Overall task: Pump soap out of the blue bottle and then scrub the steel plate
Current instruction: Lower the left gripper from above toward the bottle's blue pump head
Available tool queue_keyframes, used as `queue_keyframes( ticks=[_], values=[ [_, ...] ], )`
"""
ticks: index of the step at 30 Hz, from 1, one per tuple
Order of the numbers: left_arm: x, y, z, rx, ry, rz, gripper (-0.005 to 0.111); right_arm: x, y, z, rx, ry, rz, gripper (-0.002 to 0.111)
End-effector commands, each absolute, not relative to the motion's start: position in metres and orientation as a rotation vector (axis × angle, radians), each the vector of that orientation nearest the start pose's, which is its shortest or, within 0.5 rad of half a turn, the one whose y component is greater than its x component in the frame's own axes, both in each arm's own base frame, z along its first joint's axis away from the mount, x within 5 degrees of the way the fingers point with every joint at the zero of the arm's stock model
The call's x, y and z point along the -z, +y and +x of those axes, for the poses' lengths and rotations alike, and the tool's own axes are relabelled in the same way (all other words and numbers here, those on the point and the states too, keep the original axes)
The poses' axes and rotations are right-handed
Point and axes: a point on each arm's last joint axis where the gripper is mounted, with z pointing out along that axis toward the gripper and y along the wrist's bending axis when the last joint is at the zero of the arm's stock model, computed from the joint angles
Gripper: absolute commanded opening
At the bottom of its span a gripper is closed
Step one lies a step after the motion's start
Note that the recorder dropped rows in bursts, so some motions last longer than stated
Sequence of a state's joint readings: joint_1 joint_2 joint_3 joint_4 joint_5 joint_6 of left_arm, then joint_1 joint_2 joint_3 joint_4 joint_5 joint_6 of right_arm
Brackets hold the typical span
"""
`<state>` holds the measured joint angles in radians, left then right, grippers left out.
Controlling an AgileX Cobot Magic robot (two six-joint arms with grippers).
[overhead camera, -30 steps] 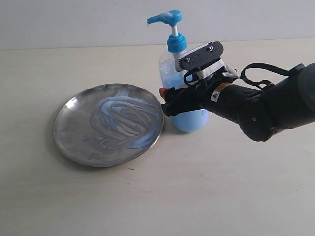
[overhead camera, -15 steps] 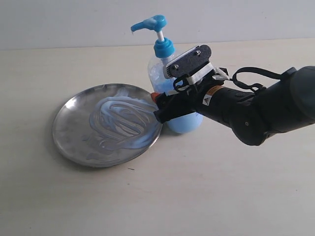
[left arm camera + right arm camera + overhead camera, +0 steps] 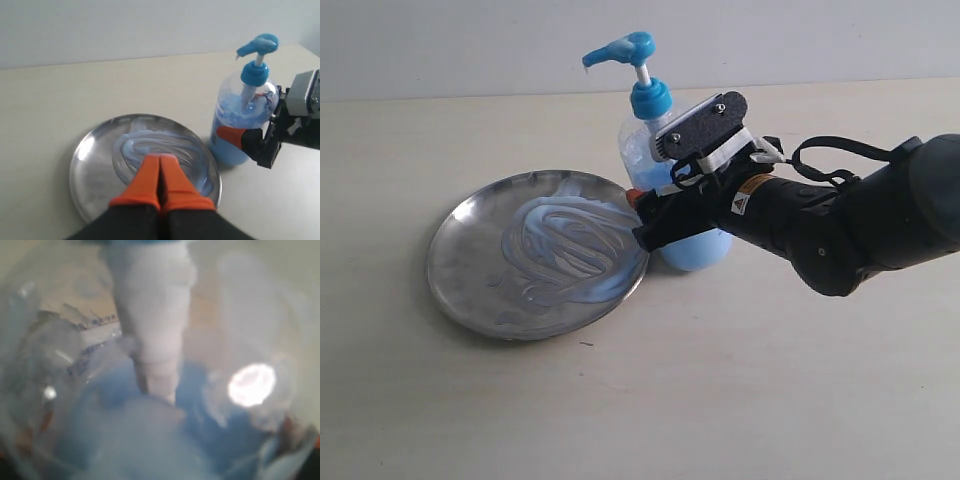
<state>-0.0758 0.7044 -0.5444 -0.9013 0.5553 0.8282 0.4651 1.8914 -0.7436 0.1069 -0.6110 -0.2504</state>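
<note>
The blue bottle (image 3: pixel 698 250) stands just right of the steel plate (image 3: pixel 448 238), leaning slightly toward it, with its blue pump head (image 3: pixel 623 47) over the plate's edge. My right gripper (image 3: pixel 660 215) is shut on the bottle's body, an orange pad (image 3: pixel 231 136) pressed against its side. In the right wrist view the bottle (image 3: pixel 150 405) fills the picture, blurred. Pale blue soap (image 3: pixel 565 245) lies in swirls across the plate's middle. My left gripper (image 3: pixel 160 160) is short of the plate (image 3: pixel 90 155), orange fingers (image 3: pixel 150 180) pressed together and empty. It is out of the exterior view.
The plate and bottle rest on a pale beige table (image 3: pixel 740 400) that ends at a light wall (image 3: pixel 470 40) behind them. The right arm (image 3: pixel 860 225) stretches in from the right edge.
My right gripper has carried the bottle left, up to the plate's rim, and tipped it a little. The plate has stayed put.
</note>
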Motion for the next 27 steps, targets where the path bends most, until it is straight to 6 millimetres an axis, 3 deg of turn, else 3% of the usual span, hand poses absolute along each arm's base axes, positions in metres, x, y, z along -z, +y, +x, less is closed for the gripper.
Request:
queue_keyframes(
  ticks=[1,8,13,27],
  values=[
    [-0.308,-0.057,0.155,0.538,2.027,0.457,0.0,-0.141,0.155,0.318,-0.126,1.861,-0.604,0.0],
    [-0.318,-0.065,0.189,0.655,2.057,0.422,0.0,-0.141,0.155,0.318,-0.125,1.86,-0.605,0.0],
    [-0.328,-0.07,0.208,0.59,1.987,0.629,0.0,-0.141,0.155,0.318,-0.125,1.86,-0.605,0.0],
    [-0.338,-0.085,0.278,0.744,2.01,0.718,0.0,-0.141,0.155,0.318,-0.125,1.86,-0.605,0.0]
  ],
)
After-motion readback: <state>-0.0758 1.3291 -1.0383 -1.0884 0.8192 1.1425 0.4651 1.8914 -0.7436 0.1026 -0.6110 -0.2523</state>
